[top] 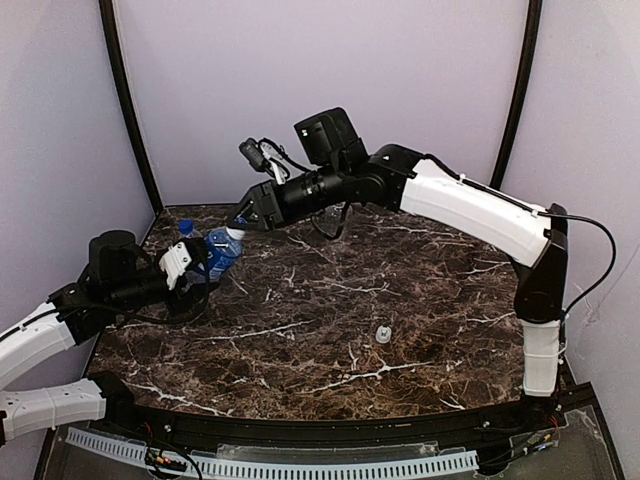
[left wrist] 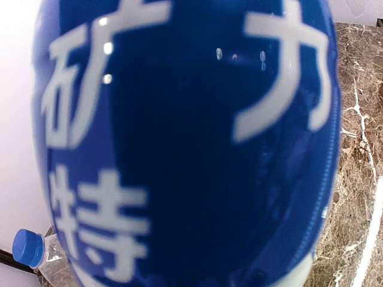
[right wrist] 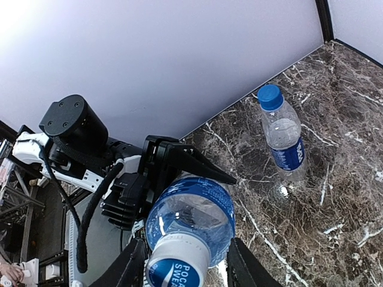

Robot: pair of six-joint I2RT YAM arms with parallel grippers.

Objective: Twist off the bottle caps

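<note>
My left gripper is shut on a blue-labelled bottle and holds it tilted, neck towards the right arm. Its label fills the left wrist view. In the right wrist view its pale blue-and-white cap points at the camera, with the black left fingers round the body behind. My right gripper is open, one finger on each side of the cap with a gap showing. A second labelled bottle with a dark blue cap stands upright at the back left. The unlabelled bottle is partly in view behind the right gripper.
A small pale round cap-like thing lies on the marble table right of centre. The standing bottle is just behind the left gripper, near the back wall. Its blue cap shows in the left wrist view.
</note>
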